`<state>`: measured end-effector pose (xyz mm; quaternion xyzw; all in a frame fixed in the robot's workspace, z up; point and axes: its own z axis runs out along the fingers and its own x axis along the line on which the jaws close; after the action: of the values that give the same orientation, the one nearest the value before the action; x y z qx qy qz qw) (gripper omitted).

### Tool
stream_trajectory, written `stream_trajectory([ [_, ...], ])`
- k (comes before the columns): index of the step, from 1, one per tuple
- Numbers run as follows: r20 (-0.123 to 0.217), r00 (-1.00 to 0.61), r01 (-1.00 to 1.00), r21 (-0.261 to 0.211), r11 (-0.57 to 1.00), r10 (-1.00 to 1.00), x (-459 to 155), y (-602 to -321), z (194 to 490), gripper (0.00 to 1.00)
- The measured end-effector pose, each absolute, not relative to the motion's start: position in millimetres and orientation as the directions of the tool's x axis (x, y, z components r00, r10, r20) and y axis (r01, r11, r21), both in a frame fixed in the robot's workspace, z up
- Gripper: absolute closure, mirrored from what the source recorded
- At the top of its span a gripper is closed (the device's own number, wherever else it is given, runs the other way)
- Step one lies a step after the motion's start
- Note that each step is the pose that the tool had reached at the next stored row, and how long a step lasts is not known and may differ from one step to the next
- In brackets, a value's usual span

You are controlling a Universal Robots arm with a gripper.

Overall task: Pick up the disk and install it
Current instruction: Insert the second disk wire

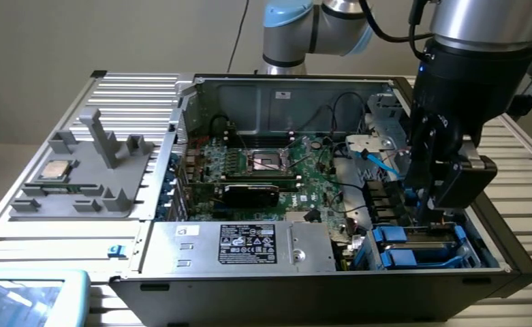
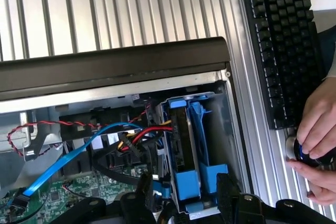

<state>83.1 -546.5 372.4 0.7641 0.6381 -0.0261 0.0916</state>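
Note:
The disk stands edge-on inside the drive bay at the corner of the open computer case, framed by its bright blue carrier. My gripper hangs just over the carrier's end. Its black fingers are spread to either side of the blue frame, with a gap on one side, so it is open. In the exterior view the gripper reaches down into the bay at the case's right, above the blue carriers. The disk's label is hidden.
Red, black and blue cables run beside the bay over the green motherboard. A silver box with a black label fills the case front. A CPU chip lies on a grey fixture. A person's hand rests by a keyboard.

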Motion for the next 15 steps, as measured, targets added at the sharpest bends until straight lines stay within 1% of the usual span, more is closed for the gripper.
stream_trajectory([
  [10,-0.156,0.184,0.979,0.114,-0.167,0.97,78.9,-541.4,366.7,0.4],
  [14,-0.164,0.166,0.982,0.115,-0.149,0.972,78.8,-541.3,366.7,0.4],
  [15,-0.169,0.161,0.983,0.116,-0.143,0.972,78.7,-541.3,366.8,0.42],
])
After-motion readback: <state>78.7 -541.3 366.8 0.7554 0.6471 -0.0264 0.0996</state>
